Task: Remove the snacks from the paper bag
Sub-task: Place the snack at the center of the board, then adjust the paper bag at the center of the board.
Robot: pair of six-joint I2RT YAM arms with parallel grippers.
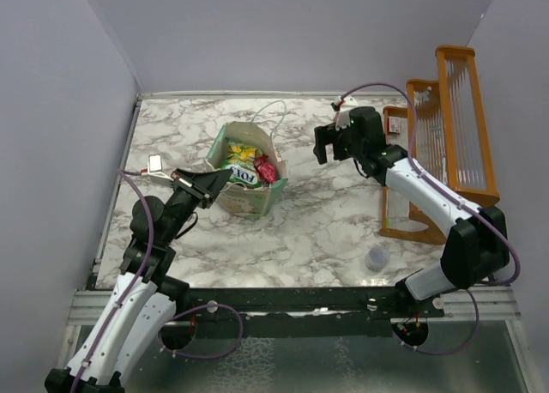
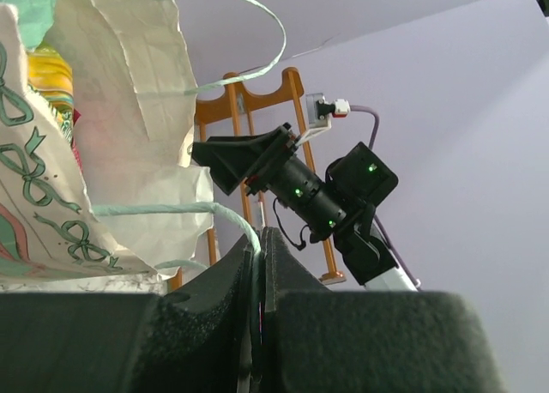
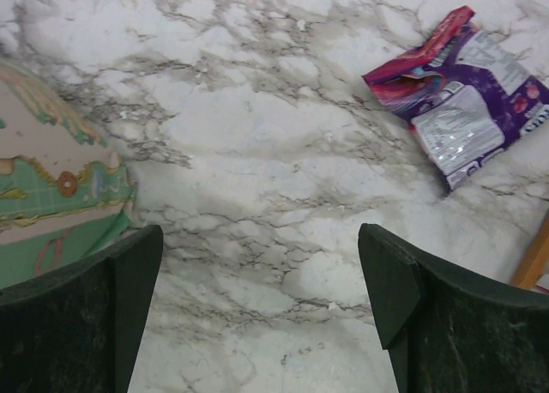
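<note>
The mint-green paper bag (image 1: 250,196) stands open in the middle of the table. It holds a yellow-green snack packet (image 1: 241,166) and a red one (image 1: 267,170). My left gripper (image 1: 220,180) is at the bag's left rim. In the left wrist view it (image 2: 258,254) is shut on the bag's thin string handle (image 2: 176,208), with the bag (image 2: 51,204) and a yellow packet (image 2: 50,77) at the left. My right gripper (image 1: 328,144) is open and empty over bare table right of the bag. Its wrist view shows the gripper (image 3: 257,281), the bag's side (image 3: 51,196) and a purple-pink snack packet (image 3: 463,101) lying on the table.
An orange wooden rack (image 1: 450,136) stands along the right wall, behind the right arm. A small grey round cap (image 1: 377,257) lies near the front right. White walls close the table at the back and sides.
</note>
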